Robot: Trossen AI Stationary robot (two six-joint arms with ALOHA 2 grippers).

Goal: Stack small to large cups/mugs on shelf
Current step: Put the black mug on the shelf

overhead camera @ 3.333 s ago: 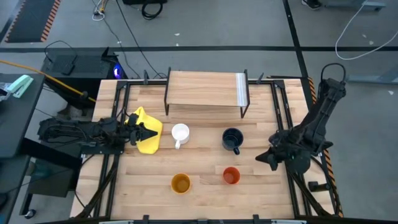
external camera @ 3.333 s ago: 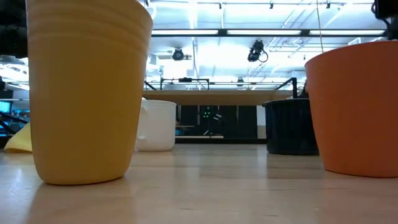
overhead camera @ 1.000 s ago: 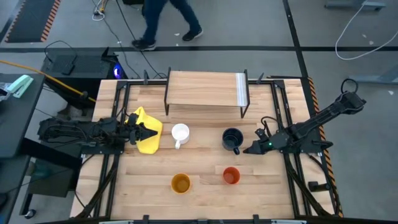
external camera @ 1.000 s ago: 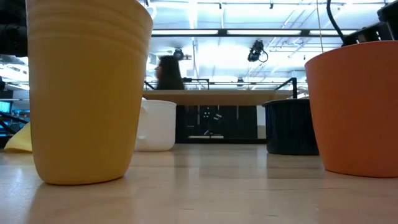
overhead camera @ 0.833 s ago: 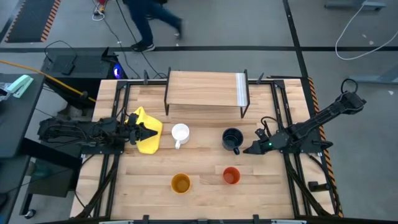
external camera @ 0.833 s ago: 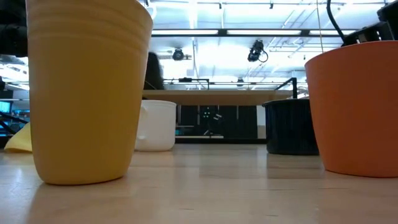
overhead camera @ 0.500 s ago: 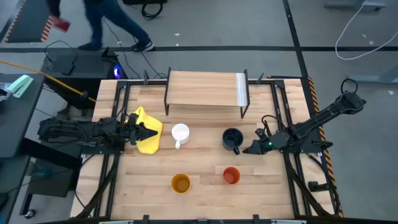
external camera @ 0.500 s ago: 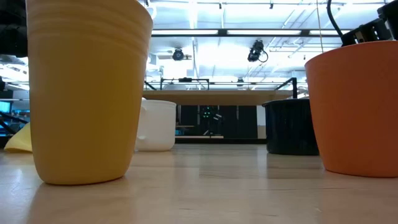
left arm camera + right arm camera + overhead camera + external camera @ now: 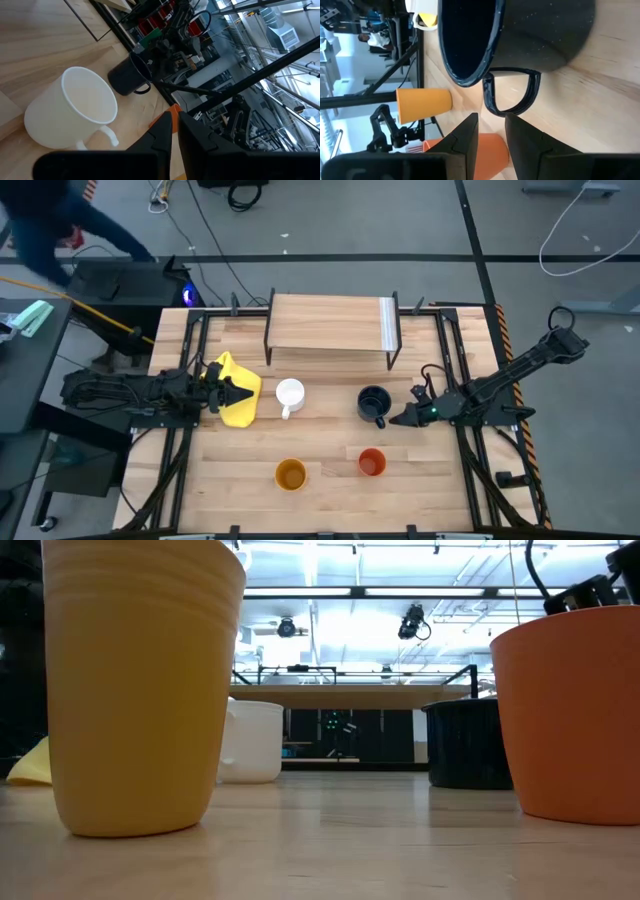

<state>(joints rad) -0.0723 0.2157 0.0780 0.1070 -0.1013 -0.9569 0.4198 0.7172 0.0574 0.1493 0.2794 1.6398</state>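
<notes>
— We've got the right gripper low on the table, just beside the dark navy-black handled mug, on its side away from the white handled mug. Its two fingers stand a small gap apart, nothing between them, and the navy mug's handle sits right ahead of the tips.

— And the left gripper? We see it on the far side of the white mug, over the crumpled yellow cloth, fingers nearly together, holding nothing.

— From table height, we lose a lot: the tall yellow-orange cup and the smaller orange-red cup fill both edges, each cut off by the frame.

— The navy mug is partly hidden behind the orange-red one. The low light-wood plank shelf on black legs stands behind both mugs, its top bare.
</notes>
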